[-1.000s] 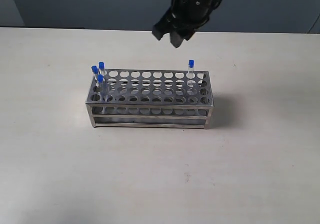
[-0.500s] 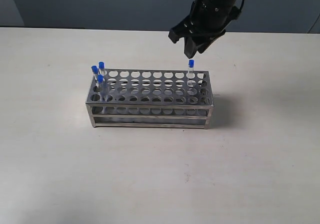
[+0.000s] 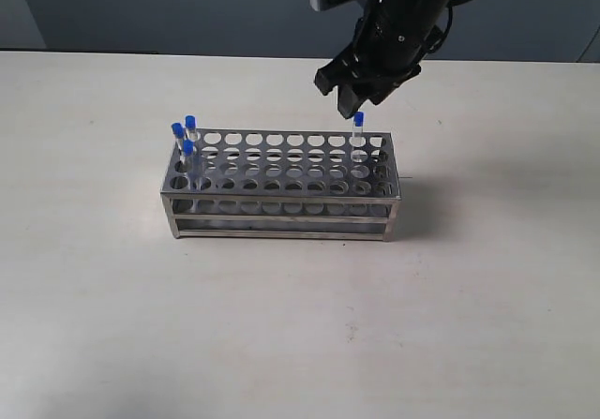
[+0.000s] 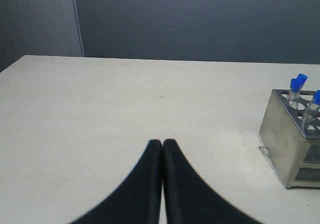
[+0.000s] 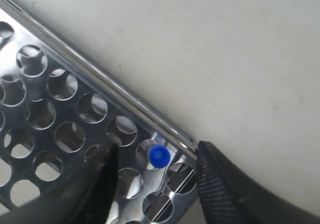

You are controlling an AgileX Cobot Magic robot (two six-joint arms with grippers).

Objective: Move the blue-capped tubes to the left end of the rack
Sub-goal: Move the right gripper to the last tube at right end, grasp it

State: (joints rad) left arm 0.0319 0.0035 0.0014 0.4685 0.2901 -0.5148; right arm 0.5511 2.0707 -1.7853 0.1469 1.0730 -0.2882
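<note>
Progress check: three of the four thin clear test tubes with small bright blue caps (image 3: 187, 141) already stand bunched in holes at the end of the rectangular silver metal test-tube rack (image 3: 281, 190) nearest the left edge of the pale bench (image 3: 469, 325). So most of the job looks done.

One left: the fourth tube (image 3: 358, 125) sits alone in the rack's far row, close to the end facing the right edge of the bench, well apart from the other blue-capped tubes. The rack itself stands around mid-bench, somewhat toward the far edge.

The black right gripper (image 3: 342, 100) hangs just above and beside that fourth tube. In the right wrist view its fingers (image 5: 216, 185) are spread, one on each side of the blue cap (image 5: 159, 156), which sits roughly centred in the gap. No contact visible, nothing pinched yet. I can't tell exactly how much height remains between fingertips and cap.

The left gripper (image 4: 162, 145) is out of the exterior view. In its own wrist view its fingers are pressed together and hold nothing, over bare bench toward the left edge, with the rack end and three caps off to one side.

Judged stage: lining up the grasp on the last tube. Remaining: lower, close on the tube below the cap, lift it straight out, carry it across, and seat it in a free hole beside the other three. Risk: an off-centre close could tip the thin tube or nudge the rack.
</note>
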